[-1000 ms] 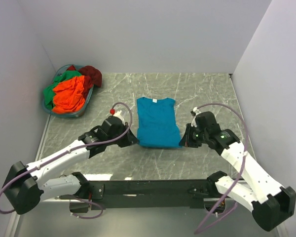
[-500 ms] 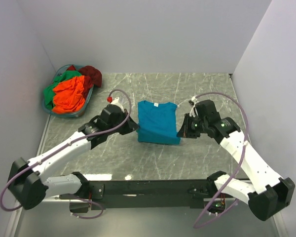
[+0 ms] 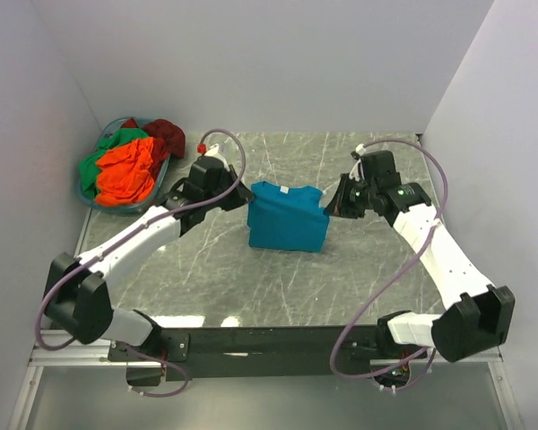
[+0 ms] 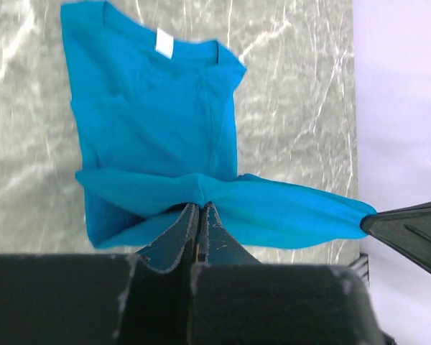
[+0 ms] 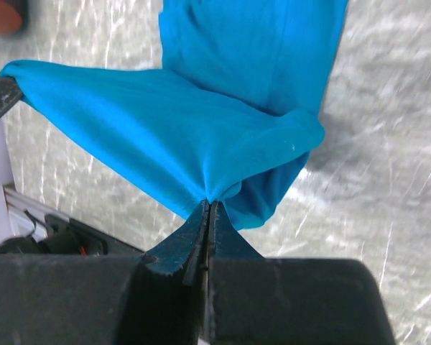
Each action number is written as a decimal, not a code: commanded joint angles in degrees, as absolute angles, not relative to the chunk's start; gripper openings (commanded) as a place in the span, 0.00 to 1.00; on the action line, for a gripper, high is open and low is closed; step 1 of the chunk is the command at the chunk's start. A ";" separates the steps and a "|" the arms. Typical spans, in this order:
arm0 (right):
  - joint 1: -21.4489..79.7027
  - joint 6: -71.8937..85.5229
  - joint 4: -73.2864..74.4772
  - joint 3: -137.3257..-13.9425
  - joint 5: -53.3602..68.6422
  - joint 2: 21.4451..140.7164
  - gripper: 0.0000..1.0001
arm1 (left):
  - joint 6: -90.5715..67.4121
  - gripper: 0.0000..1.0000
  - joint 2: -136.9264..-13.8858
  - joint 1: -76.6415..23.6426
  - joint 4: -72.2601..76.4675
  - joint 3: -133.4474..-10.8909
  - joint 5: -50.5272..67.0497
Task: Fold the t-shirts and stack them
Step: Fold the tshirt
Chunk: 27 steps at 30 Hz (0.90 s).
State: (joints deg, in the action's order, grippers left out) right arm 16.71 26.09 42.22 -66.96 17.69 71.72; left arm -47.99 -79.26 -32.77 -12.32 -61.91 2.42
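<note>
A teal-blue t-shirt (image 3: 287, 219) lies in the middle of the marble table, its lower half lifted and carried back toward its upper half. My left gripper (image 3: 244, 195) is shut on the shirt's left bottom corner (image 4: 200, 198). My right gripper (image 3: 332, 204) is shut on the right bottom corner (image 5: 210, 194). The hem hangs stretched between them above the middle of the shirt. Orange (image 3: 125, 172), green (image 3: 108, 148) and dark red (image 3: 168, 134) t-shirts lie heaped in a basket at the back left.
The round teal-rimmed basket (image 3: 130, 206) stands at the back left corner by the left wall. White walls close the back and sides. The black base rail (image 3: 269, 340) runs along the near edge.
Both grippers have moved away from the near edge toward the back, carrying the shirt's bottom hem up and over toward the collar. The visible shirt has become shorter.
</note>
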 commanded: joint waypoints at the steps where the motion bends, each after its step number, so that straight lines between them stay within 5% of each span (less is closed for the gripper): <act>1: 14.86 24.17 39.38 -71.53 19.16 74.17 0.00 | -45.18 0.00 -82.08 -30.94 -8.18 -66.53 5.08; 17: 10.46 23.99 33.40 -81.82 19.17 95.25 0.00 | -44.30 0.00 -100.88 -24.44 -2.55 -76.46 11.60; 27: 10.28 24.08 32.34 -92.71 13.88 110.20 0.00 | -42.10 0.00 -112.23 -23.47 -5.01 -85.69 5.01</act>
